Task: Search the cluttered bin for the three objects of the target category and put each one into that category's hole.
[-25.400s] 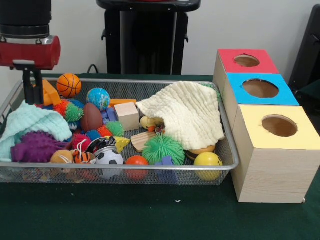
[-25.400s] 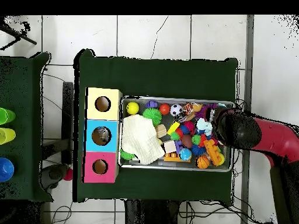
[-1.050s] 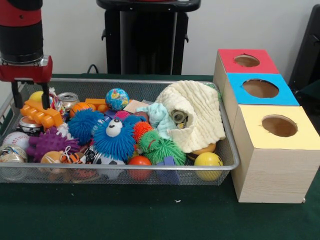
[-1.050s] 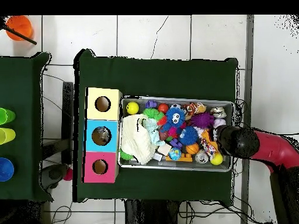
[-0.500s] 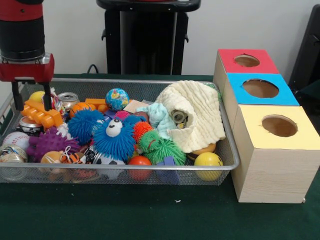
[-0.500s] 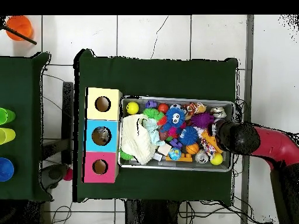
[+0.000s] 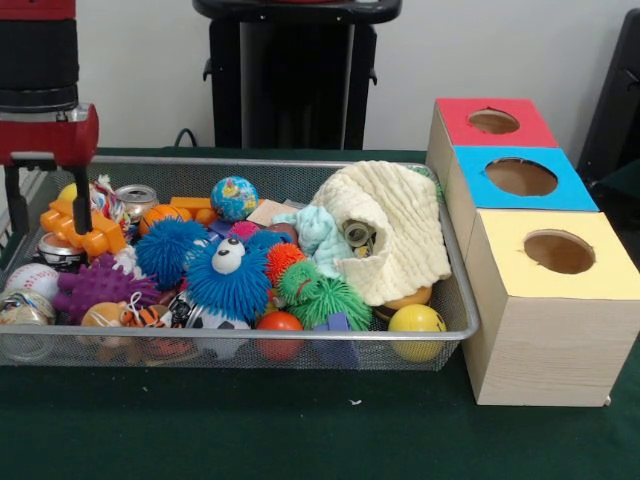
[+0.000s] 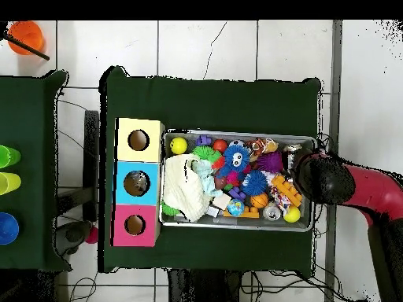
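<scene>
The silver wire-mesh bin is full of toys; it also shows in the overhead view. My gripper hangs open and empty over the bin's left end, above an orange plastic toy. In the overhead view the gripper is at the bin's right end. A small tin can stands just right of the gripper. Another shiny can lies below it, and a silvery item sits at the front left corner. The blue-topped box's hole is right of the bin, between the red and yellow boxes.
A cream cloth covers the bin's right end, with a pale green cloth beside it. Spiky rubber balls, a yellow ball and a globe ball fill the middle. The red-topped box and yellow-topped box flank the blue one.
My gripper has moved a little toward the bin's end wall and slightly upward. It stays open and empty. The bin's contents have not moved.
</scene>
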You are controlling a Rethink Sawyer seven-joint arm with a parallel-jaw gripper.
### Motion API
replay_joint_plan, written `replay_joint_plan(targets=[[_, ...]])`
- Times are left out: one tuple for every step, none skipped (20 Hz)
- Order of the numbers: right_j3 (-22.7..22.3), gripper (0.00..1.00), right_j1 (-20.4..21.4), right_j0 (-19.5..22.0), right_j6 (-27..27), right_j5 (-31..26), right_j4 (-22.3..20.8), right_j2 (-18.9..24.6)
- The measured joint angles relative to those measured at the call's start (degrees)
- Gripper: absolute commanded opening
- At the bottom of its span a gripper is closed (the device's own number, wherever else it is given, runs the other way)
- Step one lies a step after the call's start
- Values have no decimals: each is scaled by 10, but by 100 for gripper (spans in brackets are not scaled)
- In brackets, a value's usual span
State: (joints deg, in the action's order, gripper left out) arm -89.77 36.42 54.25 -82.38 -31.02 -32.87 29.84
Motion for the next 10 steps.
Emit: replay_joint_plan(targets=[[0, 100, 0, -1, 0, 0, 2, 1], [0, 100, 0, -2, 0, 0, 3, 1], [0, 100, 0, -4, 0, 0, 5, 1], [0, 100, 0, -8, 0, 0, 10, 1], [0, 100, 0, -11, 0, 0, 14, 1], [0, 100, 0, -14, 0, 0, 18, 1], [0, 100, 0, -17, 0, 0, 22, 0], [0, 100, 0, -20, 0, 0, 25, 0], [0, 100, 0, -33, 0, 0, 34, -4], [0, 100, 0, -39, 0, 0, 37, -5]])
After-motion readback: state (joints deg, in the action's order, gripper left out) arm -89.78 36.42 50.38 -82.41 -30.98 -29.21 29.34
